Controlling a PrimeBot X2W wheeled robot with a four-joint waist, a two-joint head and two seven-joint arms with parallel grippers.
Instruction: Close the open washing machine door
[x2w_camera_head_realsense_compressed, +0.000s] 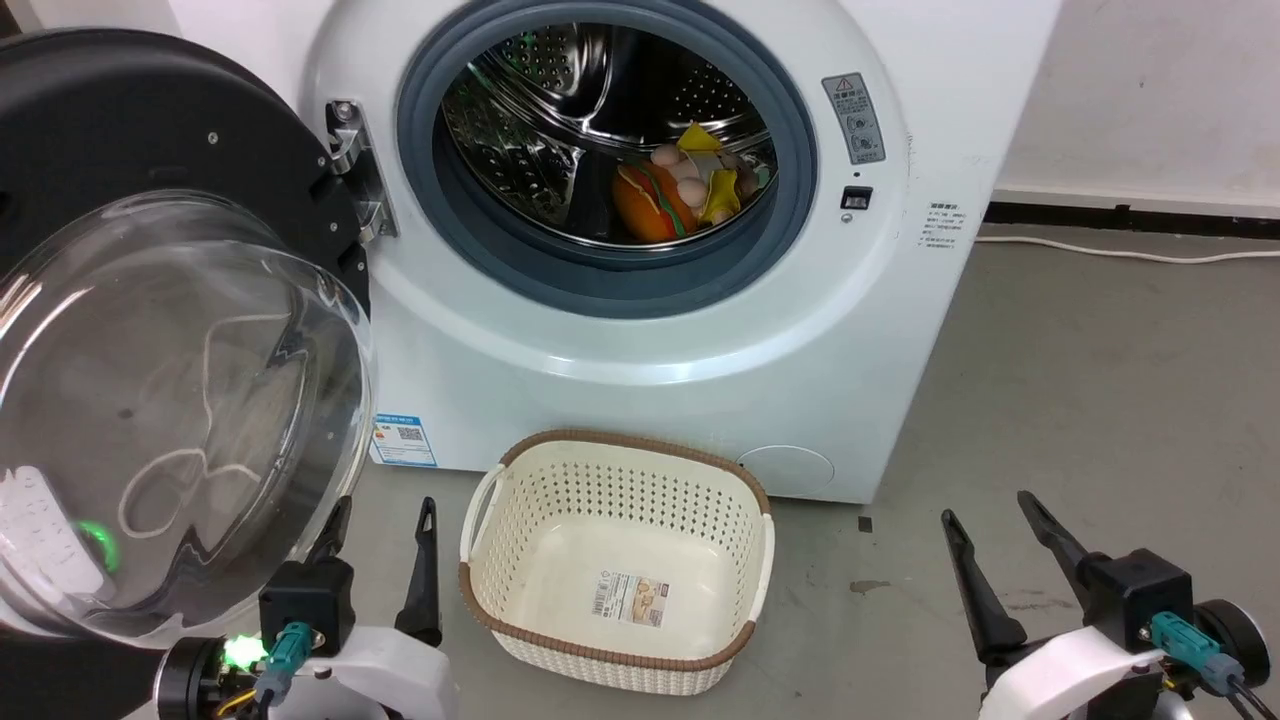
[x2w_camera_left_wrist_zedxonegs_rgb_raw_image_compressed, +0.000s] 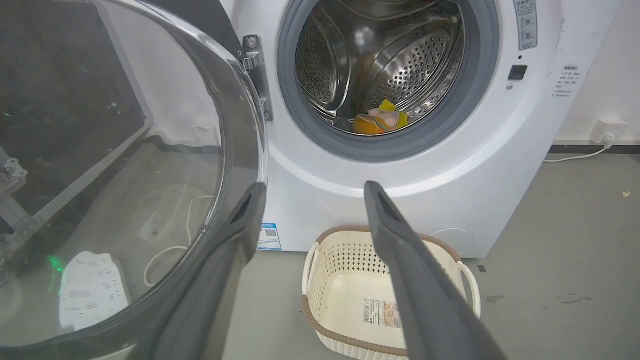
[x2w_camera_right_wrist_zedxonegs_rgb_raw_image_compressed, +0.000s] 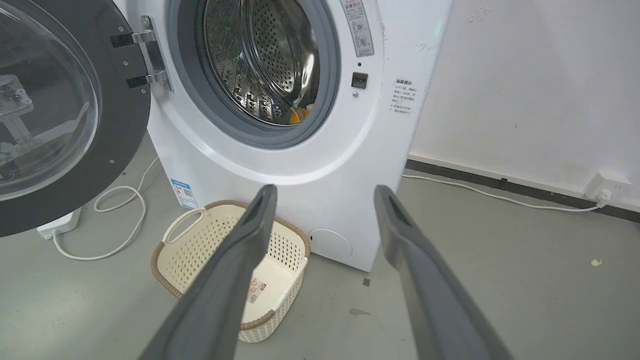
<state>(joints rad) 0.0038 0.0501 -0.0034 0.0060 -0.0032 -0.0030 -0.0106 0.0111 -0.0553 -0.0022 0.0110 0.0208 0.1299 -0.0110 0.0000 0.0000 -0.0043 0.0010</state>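
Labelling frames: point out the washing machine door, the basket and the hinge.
washing machine door (x2w_camera_head_realsense_compressed: 150, 120): head view, black ring frame.
basket (x2w_camera_head_realsense_compressed: 620, 490): head view, perforated back wall.
hinge (x2w_camera_head_realsense_compressed: 352, 150): head view, metal bracket.

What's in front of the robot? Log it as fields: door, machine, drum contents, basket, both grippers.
door: washing machine door swung open to the left
machine: washing machine, white, drum exposed
drum contents: colourful toys at the bottom
basket: cream basket on the floor before the machine, only a label inside
left gripper: open, empty, beside the door's lower rim
right gripper: open, empty, above bare floor
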